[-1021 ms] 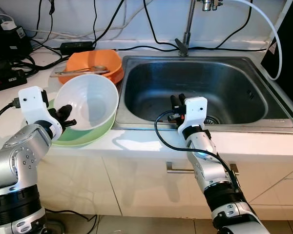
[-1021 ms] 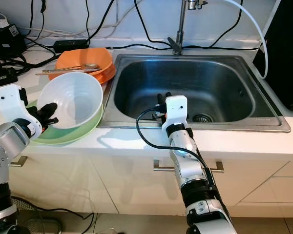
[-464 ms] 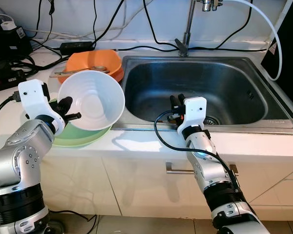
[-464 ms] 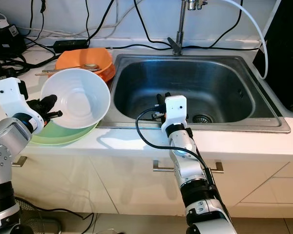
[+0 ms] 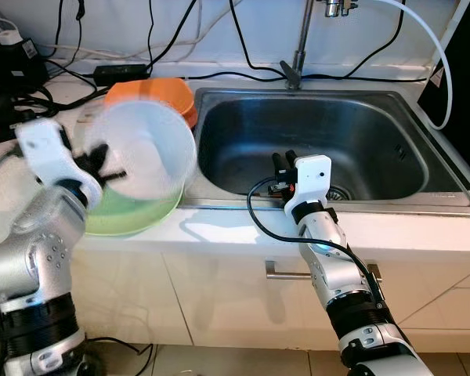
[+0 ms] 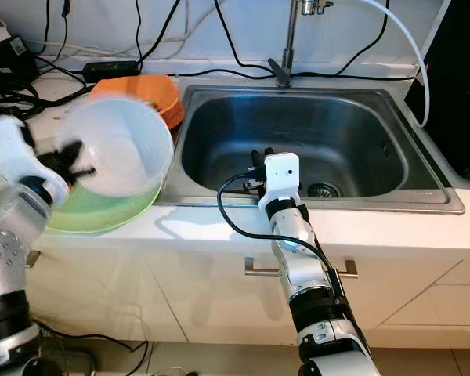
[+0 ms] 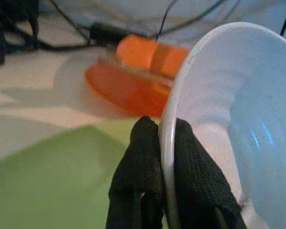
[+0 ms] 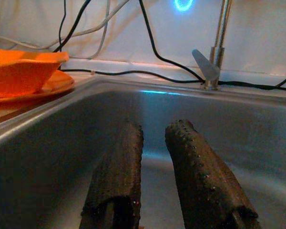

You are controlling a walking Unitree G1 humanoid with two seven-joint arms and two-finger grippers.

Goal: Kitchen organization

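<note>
A white bowl (image 5: 145, 149) is held up on edge, motion-blurred, above a green plate (image 5: 129, 213) on the counter left of the sink. My left gripper (image 5: 103, 168) is shut on the bowl's rim; in the left wrist view its two black fingers (image 7: 145, 176) pinch the white bowl (image 7: 238, 119). Behind them lie an orange bowl (image 5: 158, 94) on an orange plate (image 7: 119, 90). My right gripper (image 5: 283, 164) hovers just inside the front edge of the steel sink (image 5: 392, 129), slightly open with nothing between its fingers (image 8: 117, 176).
A tap (image 5: 301, 39) rises behind the sink, and a white hose (image 5: 435, 47) curves down at the right. Black cables and a power adapter (image 5: 121, 73) run along the back wall. Dark electrical gear (image 5: 8, 63) stands at the far left. Cabinet handle (image 5: 298, 274) below the counter.
My left gripper has raised and tipped the white bowl further, off the green plate, with the arm moving up and blurring. The right arm has not moved.
</note>
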